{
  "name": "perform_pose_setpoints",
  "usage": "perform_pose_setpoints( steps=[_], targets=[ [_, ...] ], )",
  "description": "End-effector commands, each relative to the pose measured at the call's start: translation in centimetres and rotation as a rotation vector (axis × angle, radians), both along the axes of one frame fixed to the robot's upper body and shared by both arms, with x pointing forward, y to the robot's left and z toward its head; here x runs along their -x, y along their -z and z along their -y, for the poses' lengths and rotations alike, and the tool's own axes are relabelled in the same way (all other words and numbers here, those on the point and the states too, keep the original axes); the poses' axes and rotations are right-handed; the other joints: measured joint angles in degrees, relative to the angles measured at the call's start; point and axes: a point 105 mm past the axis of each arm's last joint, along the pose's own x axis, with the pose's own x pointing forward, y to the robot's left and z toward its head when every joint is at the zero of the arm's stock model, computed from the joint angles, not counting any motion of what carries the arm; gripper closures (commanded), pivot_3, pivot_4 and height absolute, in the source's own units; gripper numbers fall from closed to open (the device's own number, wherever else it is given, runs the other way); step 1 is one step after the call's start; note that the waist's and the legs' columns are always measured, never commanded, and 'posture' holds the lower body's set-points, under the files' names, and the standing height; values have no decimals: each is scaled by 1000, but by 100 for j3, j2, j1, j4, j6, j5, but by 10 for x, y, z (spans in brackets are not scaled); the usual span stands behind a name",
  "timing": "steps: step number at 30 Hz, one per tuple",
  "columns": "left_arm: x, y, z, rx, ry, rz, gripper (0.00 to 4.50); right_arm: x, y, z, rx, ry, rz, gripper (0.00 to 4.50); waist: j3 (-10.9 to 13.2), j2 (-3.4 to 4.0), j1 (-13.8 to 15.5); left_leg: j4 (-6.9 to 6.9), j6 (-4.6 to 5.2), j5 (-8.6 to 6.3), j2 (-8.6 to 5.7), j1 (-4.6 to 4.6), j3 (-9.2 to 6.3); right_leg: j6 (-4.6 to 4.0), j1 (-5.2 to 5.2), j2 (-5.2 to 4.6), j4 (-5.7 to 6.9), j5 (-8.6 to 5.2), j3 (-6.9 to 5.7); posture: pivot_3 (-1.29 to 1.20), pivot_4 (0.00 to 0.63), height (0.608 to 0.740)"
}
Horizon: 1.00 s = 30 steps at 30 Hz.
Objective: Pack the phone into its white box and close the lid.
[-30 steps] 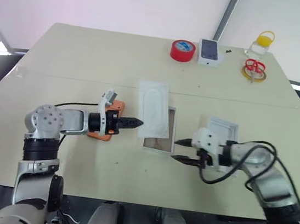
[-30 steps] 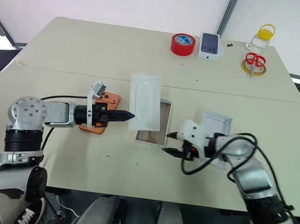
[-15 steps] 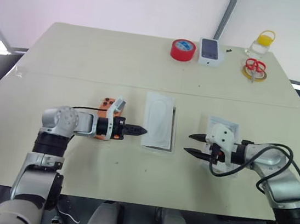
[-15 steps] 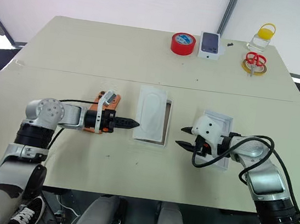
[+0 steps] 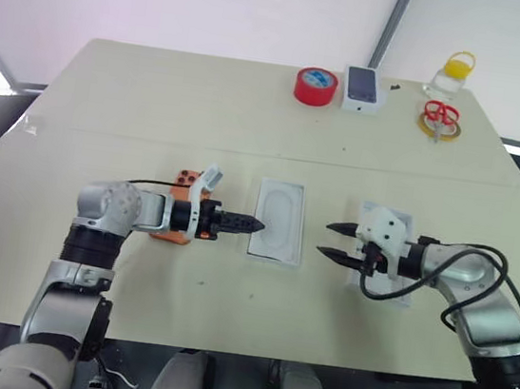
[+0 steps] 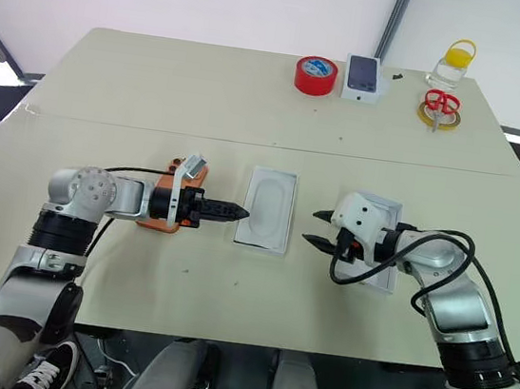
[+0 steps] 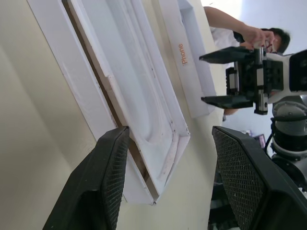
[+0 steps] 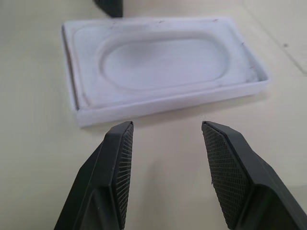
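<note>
Centrally on the beige table (image 5: 157, 104), the shallow white rectangular box base (image 5: 277, 232) lies with the flat white insert with an oval recess (image 6: 271, 206) seated in it. Pointing at its left edge, the left gripper (image 5: 258, 225) shows its two black fingers spread apart in its wrist view, holding nothing. Behind that arm lies the slim orange phone (image 5: 173, 233), flat on the table. On the box's other side, the right gripper (image 5: 329, 241) has its jaws apart and empty. Under that wrist rests the white tray lid (image 5: 393, 216).
</note>
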Motion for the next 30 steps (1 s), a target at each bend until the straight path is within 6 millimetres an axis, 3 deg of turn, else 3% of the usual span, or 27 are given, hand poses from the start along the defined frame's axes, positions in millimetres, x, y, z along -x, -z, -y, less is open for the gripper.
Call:
perform_pose_setpoints(
  steps=[1, 3, 6, 11, 16, 22, 25, 30],
  targets=[
    [-11, -24, -7, -1, -58, 204, 1477, -7, -23, -9, -87, 5, 68, 2367, 0, 0, -3, 0, 0, 0, 1, 0, 0, 0, -1, 0, 1, 0, 0, 0, 150, 740],
    [-17, -30, -11, -45, -101, 359, 1461, -12, -25, -14, -95, 12, 91, 2988, 0, 1, 3, -1, -1, 0, 1, 0, 0, -1, -2, -1, 1, 1, 0, 0, 150, 740],
    [-21, -41, -20, -55, -171, 545, 1461, -21, -22, -29, -90, 22, 142, 4448, 0, 1, -2, -1, -1, 0, 1, -2, 2, -3, -4, -5, 0, 1, 1, 0, 150, 740],
    [-31, -32, -52, -196, -310, 765, 1461, -35, -1, -64, -36, 45, 188, 4485, 0, 3, -9, -4, -3, 0, 2, -7, 6, -8, -17, -7, 2, 3, 2, 0, 150, 740],
    [-28, -19, -79, -257, -382, 773, 1461, -41, 18, -84, 20, 38, 199, 4485, 0, 4, -1, -2, -3, 1, -2, -20, 9, -10, -29, -9, 3, 6, 1, 0, 150, 740],
    [-16, -12, -85, -268, -405, 757, 1461, -25, 53, -59, 220, -70, 122, 4485, 0, 4, 16, -1, 3, -2, -4, -19, 7, -9, -23, -9, 4, 6, -2, 0, 150, 740],
    [-14, -10, -88, -277, -416, 742, 1461, -16, 51, -58, 230, -125, 113, 4485, -2, 0, 11, 2, 4, -3, -4, -12, 0, -8, -7, -8, 1, 5, -8, 0, 150, 740],
    [-15, -8, -94, -230, -435, 580, 1461, -30, 31, -76, 110, -77, 160, 4485, -2, 0, -35, 1, 5, -3, 5, 4, 1, -5, 2, 2, 4, 5, -8, 0, 150, 740]
  ],
)
